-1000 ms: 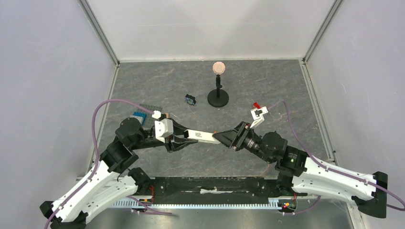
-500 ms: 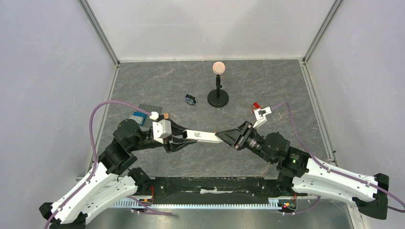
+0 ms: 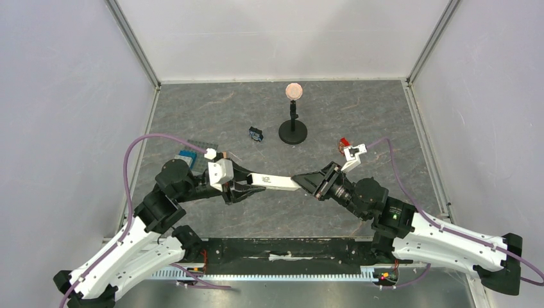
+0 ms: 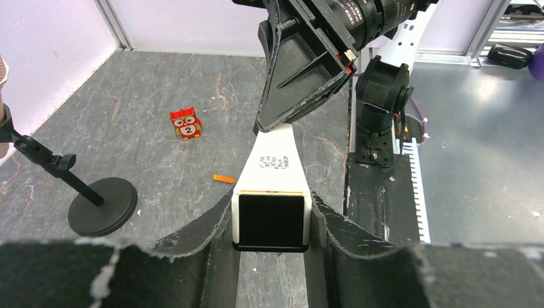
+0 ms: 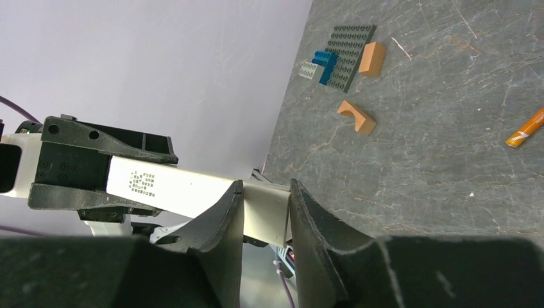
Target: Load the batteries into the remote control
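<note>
The white remote control (image 3: 274, 182) hangs above the table, held at both ends. My left gripper (image 3: 247, 186) is shut on its black-panel end; the left wrist view shows the panel (image 4: 271, 221) between the fingers (image 4: 215, 224). My right gripper (image 3: 301, 182) is shut on the remote's other end, and the right wrist view (image 5: 266, 199) shows it pinching the white bar (image 5: 179, 189). One small orange battery (image 4: 224, 179) lies on the table below; it also shows in the right wrist view (image 5: 526, 128). The second battery is out of view.
A black stand (image 3: 293, 131) with a pink disc stands at the back centre. A small blue-black object (image 3: 256, 134) lies to its left. A red owl tile (image 4: 185, 123) lies at the right. A grey studded plate (image 5: 346, 54), an orange block (image 5: 372, 59) and an arch piece (image 5: 357, 117) lie at the left.
The right gripper has closed on the remote. The left gripper and the remote shifted only slightly.
</note>
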`<state>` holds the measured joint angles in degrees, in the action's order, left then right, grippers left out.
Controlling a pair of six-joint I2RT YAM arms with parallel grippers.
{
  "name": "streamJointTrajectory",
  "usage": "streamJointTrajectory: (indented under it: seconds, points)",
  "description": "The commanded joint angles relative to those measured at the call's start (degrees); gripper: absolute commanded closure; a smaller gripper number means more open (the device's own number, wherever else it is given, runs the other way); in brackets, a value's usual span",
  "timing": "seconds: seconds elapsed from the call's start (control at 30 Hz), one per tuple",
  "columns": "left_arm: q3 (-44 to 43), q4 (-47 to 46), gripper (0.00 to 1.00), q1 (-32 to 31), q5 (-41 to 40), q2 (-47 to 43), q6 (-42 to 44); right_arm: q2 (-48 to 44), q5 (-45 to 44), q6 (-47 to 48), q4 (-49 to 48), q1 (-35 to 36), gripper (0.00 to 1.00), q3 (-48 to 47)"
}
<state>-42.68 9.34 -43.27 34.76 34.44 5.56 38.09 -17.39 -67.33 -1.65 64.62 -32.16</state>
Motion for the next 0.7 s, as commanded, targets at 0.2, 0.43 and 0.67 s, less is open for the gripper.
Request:
streamJointTrajectory:
  seconds: [0.2,0.43,0.67]
  points:
    - [1.0,-1.7,0.98,0.1,-5.2,0.8,3.2,-1.0,-1.1,0.8,1.1,0.3,0.93,-2.0]
    - [1.6,-2.9,0.98,0.1,-5.2,0.6,2.5,-2.5,-2.1,0.1,0.2,0.3,1.00,-1.6]
    - [3.4,-8.9,0.98,0.1,-5.9,0.7,-1.1,-4.2,-2.6,-2.6,-1.6,0.3,1.00,-0.5]
